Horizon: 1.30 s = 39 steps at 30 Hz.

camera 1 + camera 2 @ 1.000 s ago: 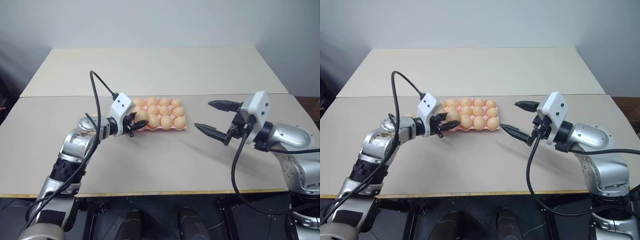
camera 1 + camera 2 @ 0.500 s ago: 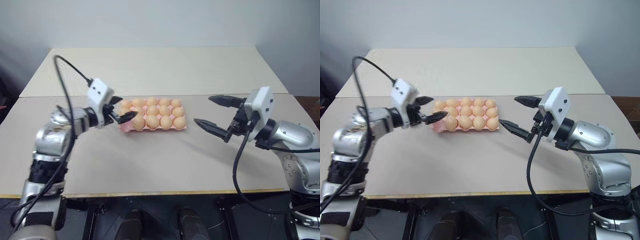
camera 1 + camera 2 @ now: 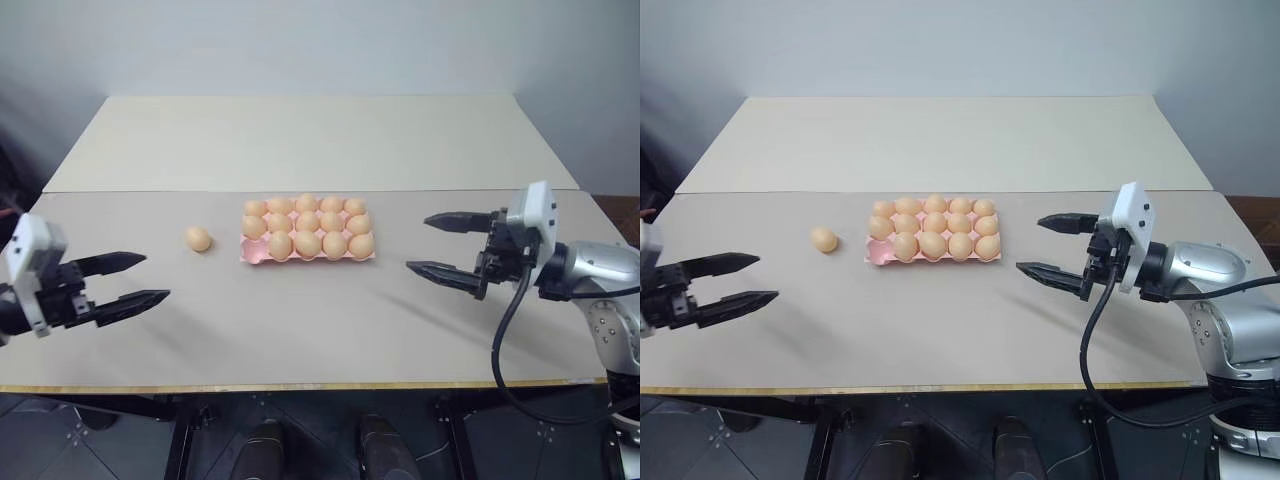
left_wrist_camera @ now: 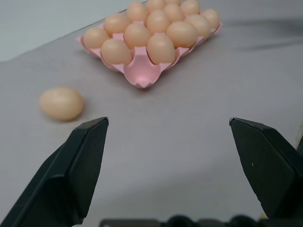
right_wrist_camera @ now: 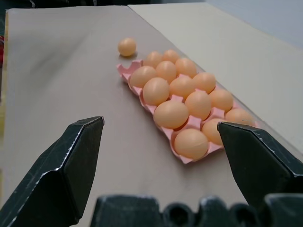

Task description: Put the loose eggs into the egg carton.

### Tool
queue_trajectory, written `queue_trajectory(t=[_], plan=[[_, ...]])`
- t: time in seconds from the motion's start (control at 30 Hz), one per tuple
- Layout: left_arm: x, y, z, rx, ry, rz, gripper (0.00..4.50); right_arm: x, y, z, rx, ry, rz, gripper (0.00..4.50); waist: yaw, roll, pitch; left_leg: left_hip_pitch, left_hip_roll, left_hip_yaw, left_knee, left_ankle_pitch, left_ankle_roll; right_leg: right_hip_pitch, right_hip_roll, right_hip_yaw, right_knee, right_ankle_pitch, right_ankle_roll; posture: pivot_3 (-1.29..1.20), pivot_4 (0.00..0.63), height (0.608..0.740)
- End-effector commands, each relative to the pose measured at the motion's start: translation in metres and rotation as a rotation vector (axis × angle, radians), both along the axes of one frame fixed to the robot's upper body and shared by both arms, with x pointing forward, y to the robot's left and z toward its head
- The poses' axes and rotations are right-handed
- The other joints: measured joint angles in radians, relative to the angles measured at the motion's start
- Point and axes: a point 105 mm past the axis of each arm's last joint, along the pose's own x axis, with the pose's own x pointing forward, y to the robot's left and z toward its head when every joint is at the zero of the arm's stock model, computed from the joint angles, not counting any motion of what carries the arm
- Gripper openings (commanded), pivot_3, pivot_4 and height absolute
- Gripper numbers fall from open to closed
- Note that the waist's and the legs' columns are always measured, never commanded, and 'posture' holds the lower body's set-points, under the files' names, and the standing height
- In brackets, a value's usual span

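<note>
- A pale pink egg carton (image 3: 306,232) sat at the middle of a beige table (image 3: 300,330), with 14 eggs in its cups and 1 near-left corner cup bare.
- 1 loose egg (image 3: 198,238) lay on the table just left of the carton — not touching it.
- The left gripper (image 3: 134,281) hovered near the table's left edge, fingers spread wide, holding nothing.
- The right gripper (image 3: 438,245) hovered right of the carton — wide open and empty too.
</note>
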Motion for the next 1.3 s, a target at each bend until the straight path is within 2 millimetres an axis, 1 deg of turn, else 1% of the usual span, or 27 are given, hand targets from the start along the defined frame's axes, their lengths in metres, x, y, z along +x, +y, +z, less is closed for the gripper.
queue_trajectory(t=[0.03,0.2,0.23,0.37,0.5,0.57,0.6,0.77,0.87,0.97,1.07,1.17,1.23,1.3], plan=[[-0.004,-0.007,0.011,0.008,-0.053,-0.013,4.45,0.000,0.002,0.008,-0.012,-0.047,0.014,4.50,0.000,0.000,0.000,0.000,0.000,0.000,0.000,0.000,0.000,0.001,0.000,0.000,0.000,0.000,0.000,0.00,0.150,0.740],[0.005,-0.011,0.008,0.001,-0.063,0.041,4.45,0.004,0.005,0.012,-0.011,-0.066,0.019,4.50,-0.001,0.000,0.000,0.000,0.000,0.000,0.000,0.000,0.000,0.000,0.000,0.000,0.000,0.000,0.000,0.00,0.150,0.740],[0.012,-0.009,0.006,0.013,-0.061,0.089,4.45,0.004,0.005,0.013,-0.008,-0.069,0.016,4.50,-0.002,0.000,0.000,0.000,0.000,0.000,0.000,0.000,0.000,-0.001,0.000,0.000,0.000,0.000,0.000,0.00,0.150,0.740],[0.053,-0.002,-0.002,0.025,-0.061,0.357,4.45,0.009,0.007,0.016,-0.008,-0.099,0.006,4.50,0.003,-0.001,-0.001,0.001,0.000,0.000,0.001,0.000,0.000,0.001,0.000,0.000,0.001,0.000,0.000,0.00,0.150,0.740],[0.086,-0.005,-0.014,0.026,-0.057,0.499,4.45,0.011,0.008,0.023,0.028,-0.110,0.003,4.50,0.004,-0.002,-0.001,-0.001,-0.001,0.000,0.001,0.000,0.000,0.000,-0.001,0.000,0.001,0.000,0.001,0.00,0.150,0.740],[0.108,-0.007,-0.021,0.018,-0.035,0.594,4.45,0.011,0.010,0.024,0.034,-0.114,0.004,4.50,0.004,-0.002,-0.002,-0.002,-0.001,0.000,0.001,0.000,0.000,-0.001,-0.001,0.000,0.001,0.000,0.001,0.00,0.150,0.740],[0.117,-0.011,-0.023,-0.004,-0.034,0.610,4.45,0.011,0.010,0.024,0.036,-0.116,0.003,4.50,0.005,-0.003,-0.002,-0.002,-0.001,0.000,0.001,0.000,0.000,-0.002,-0.001,0.000,0.002,0.000,0.001,0.00,0.150,0.740],[0.148,-0.026,-0.032,-0.068,-0.011,0.654,4.45,0.010,0.012,0.024,0.043,-0.124,0.001,4.50,0.001,-0.004,-0.002,-0.003,-0.002,0.000,0.001,0.000,0.000,-0.002,-0.001,0.000,0.002,0.001,0.001,0.00,0.150,0.740],[0.159,-0.034,-0.041,-0.073,0.016,0.663,4.45,0.009,0.013,0.025,0.050,-0.124,0.002,4.50,-0.002,-0.004,-0.002,-0.002,-0.002,0.000,0.001,0.000,0.000,-0.003,-0.001,0.001,0.002,0.001,0.001,0.00,0.150,0.740],[0.166,-0.035,-0.052,-0.035,0.052,0.717,4.45,0.008,0.012,0.025,0.051,-0.125,-0.006,4.50,0.000,-0.004,-0.002,-0.002,-0.002,0.000,0.001,0.000,0.000,-0.002,-0.001,0.001,0.002,0.001,0.001,0.00,0.150,0.740],[0.167,-0.034,-0.058,-0.009,0.069,0.729,4.45,0.006,0.010,0.025,0.054,-0.126,-0.010,4.50,-0.001,-0.004,-0.002,-0.003,-0.002,0.000,0.001,0.000,0.000,-0.002,-0.001,0.001,0.002,0.001,0.001,0.00,0.150,0.740],[0.165,-0.037,-0.063,0.002,0.077,0.704,4.45,0.006,0.009,0.025,0.059,-0.121,-0.023,4.50,0.000,-0.004,-0.002,-0.003,-0.002,0.000,0.001,0.000,0.000,-0.003,-0.001,0.001,0.002,0.001,0.001,0.00,0.150,0.740],[0.164,-0.038,-0.064,0.013,0.071,0.702,4.07,0.006,0.009,0.025,0.061,-0.114,-0.028,4.50,0.000,-0.004,-0.003,-0.003,-0.002,0.000,0.001,0.000,0.000,-0.002,-0.001,0.001,0.002,0.001,0.001,0.00,0.150,0.740],[0.164,-0.038,-0.062,0.015,0.058,0.695,3.58,0.007,0.008,0.025,0.063,-0.113,-0.032,4.50,0.000,-0.004,-0.003,-0.002,-0.002,0.000,0.002,0.000,0.000,-0.002,-0.001,0.001,0.002,0.001,0.001,0.00,0.150,0.740]])
